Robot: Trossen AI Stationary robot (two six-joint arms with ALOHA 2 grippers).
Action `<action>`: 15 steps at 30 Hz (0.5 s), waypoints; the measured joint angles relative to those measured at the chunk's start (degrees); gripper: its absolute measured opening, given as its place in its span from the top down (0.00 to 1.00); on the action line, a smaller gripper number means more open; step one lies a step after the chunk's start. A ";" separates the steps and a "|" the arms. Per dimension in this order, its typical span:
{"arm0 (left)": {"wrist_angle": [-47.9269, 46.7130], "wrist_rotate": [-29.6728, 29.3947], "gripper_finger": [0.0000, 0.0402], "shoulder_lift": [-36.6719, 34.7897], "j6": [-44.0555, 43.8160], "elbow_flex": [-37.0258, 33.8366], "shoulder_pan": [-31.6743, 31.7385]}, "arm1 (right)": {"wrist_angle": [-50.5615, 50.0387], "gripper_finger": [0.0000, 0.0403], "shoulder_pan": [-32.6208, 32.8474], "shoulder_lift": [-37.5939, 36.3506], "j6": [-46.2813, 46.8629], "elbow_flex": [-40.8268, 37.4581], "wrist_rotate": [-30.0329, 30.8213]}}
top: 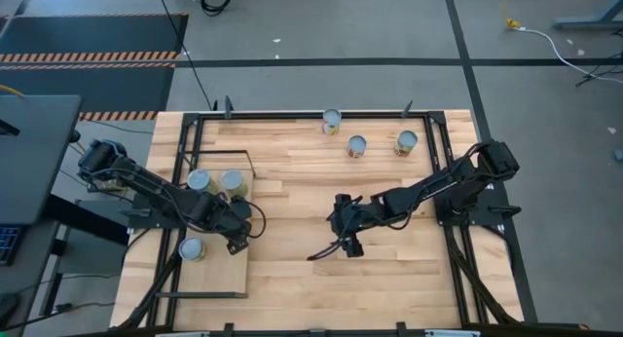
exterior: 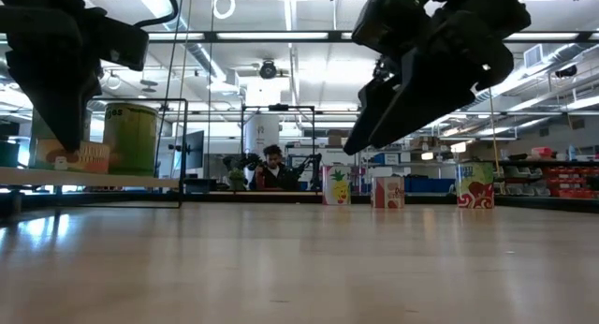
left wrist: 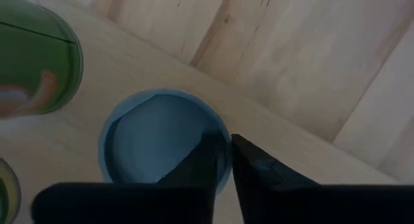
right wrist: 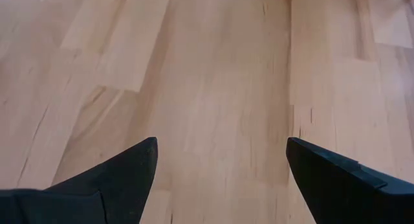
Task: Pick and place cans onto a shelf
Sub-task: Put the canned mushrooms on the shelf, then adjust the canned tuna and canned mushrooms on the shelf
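Because four cans already stand on the shelf at the left of the surface, we judge the task partly done. Two cans sit side by side at the shelf's far end, one nearer its front and one under the left gripper. Three more cans wait on the surface near its far edge, well apart from the shelf.

The left gripper hangs at the shelf's inner edge. Its fingers stand almost together with only a thin slit between them, and they grip nothing. We read this as a hand just clear of a placed can. The right gripper hovers over bare planks at mid-surface, between the shelf and the waiting cans. Its fingers are spread wide and empty, a sensible stance for the next pick.

The high view gives most of the layout but not the full count of cans. The left wrist view shows what the high view hides: a pale blue can top directly beyond the fingertips, with a green-labelled can just beside it. This is the shelf can under the gripper. The low view shows the shelf raised above the surface and the printed labels on the far cans. It also shows a person in the room behind. The right wrist view confirms that nothing lies under that gripper.
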 joint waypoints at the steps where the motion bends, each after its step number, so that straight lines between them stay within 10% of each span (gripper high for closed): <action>1: 0.00 0.02 0.85 0.00 -0.12 0.00 0.00 | 0.03 0.13 -0.01 0.00 0.47 0.01 0.00; 15: -15.49 3.87 0.56 -8.14 -7.88 4.52 -4.46 | -0.70 0.13 1.54 0.00 2.92 0.00 -2.29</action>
